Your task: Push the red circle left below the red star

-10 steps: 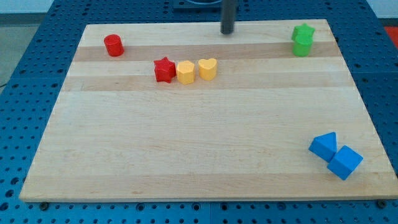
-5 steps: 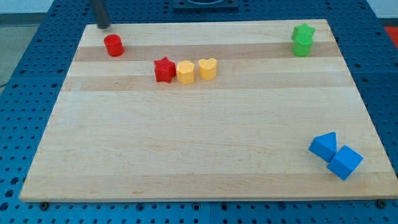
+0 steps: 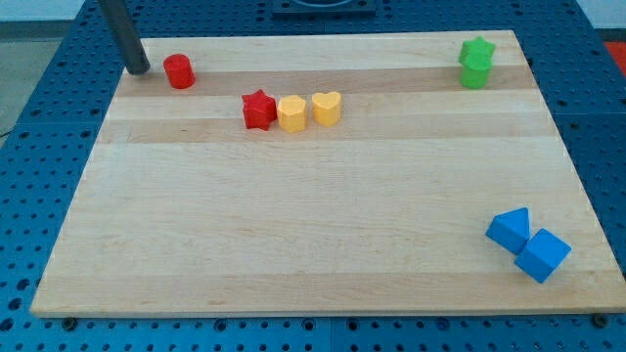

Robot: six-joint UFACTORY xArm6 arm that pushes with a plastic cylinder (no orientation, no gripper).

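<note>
Dark rod's tip [image 3: 138, 70] has come down from top edge, now just left of small red circle block [image 3: 178, 71]. Circle not moved, top-left on wooden surface [image 3: 313, 244], up-left of red star block [image 3: 258, 110]. No pincer on rod. Tip on right side for push toward star.

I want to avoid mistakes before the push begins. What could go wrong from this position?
My tip sits just to the view's left of the red circle, near the board's top-left corner. A push from here likely sends the circle toward the view's right, perhaps into the red star, which touches the yellow blocks. That row could be disturbed.
</note>
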